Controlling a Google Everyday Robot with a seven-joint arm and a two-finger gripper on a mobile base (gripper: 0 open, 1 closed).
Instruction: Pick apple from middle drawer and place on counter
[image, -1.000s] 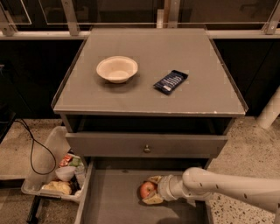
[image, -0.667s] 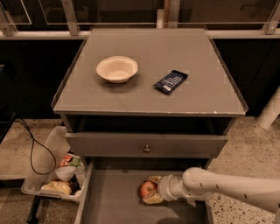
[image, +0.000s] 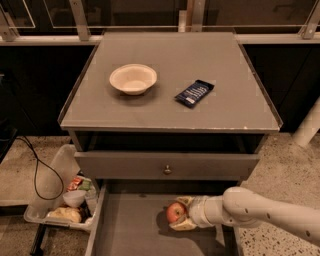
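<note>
Held the apple (image: 174, 212) inside the middle drawer (image: 130, 231) with the gripper (image: 176, 214), both fingers (image: 185, 201) closed against the fruit, one behind it and one in front, with no gap showing at either pad. Kept it low over the drawer floor or resting on it; could not tell which. Stood to lose the apple on the lift, by the look of the grip: caught round, smooth skin near the fingertips rather than deep between them, so might squeeze it out leftward, away from the wrist, and send it rolling over the flat floor. Risked a knock too: had the upper drawer front (image: 125, 165) and its knob just beyond the far finger and above, so could clip that edge, or the counter (image: 165, 112) rim higher still, on a straight rise. Needed room as well from the cream bowl (image: 133, 79) and dark wrapped bar (image: 194, 93), both well beyond the fingers on the counter, at set-down
</note>
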